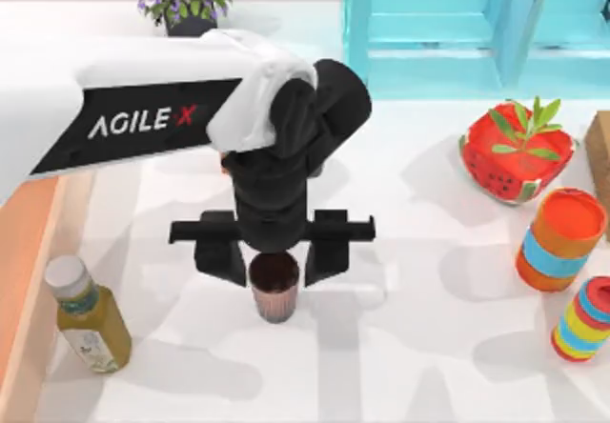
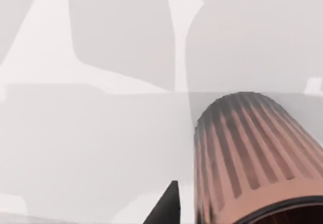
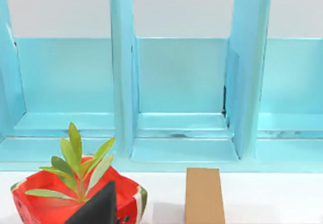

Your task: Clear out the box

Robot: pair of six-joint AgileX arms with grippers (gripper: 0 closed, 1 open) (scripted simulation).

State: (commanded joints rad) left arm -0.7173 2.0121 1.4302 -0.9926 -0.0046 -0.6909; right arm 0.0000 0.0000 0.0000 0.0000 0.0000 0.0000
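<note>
Where the white table (image 1: 419, 347) runs nearest the camera in the top view, a glass bottle (image 1: 88, 315) of yellow-green liquid with a pale round cap stands near the left side, just beside the box (image 1: 24, 280), whose pale wooden rim and orange-brown floor show along the left edge. Near the middle, a ribbed, reddish-brown cup (image 1: 274, 287) stands upright between the spread black fingers of the left gripper (image 1: 274, 259), which do not touch it. At the right stand two striped cylinders (image 1: 560, 240), smooth and brightly banded. Farther back sits a watermelon-patterned pot (image 1: 517, 152) with green leaves, then a turquoise wooden shelf (image 1: 448, 23) and a flower pot (image 1: 187, 2). Whether the right gripper's (image 3: 98, 206) fingers are open, I cannot tell.
</note>
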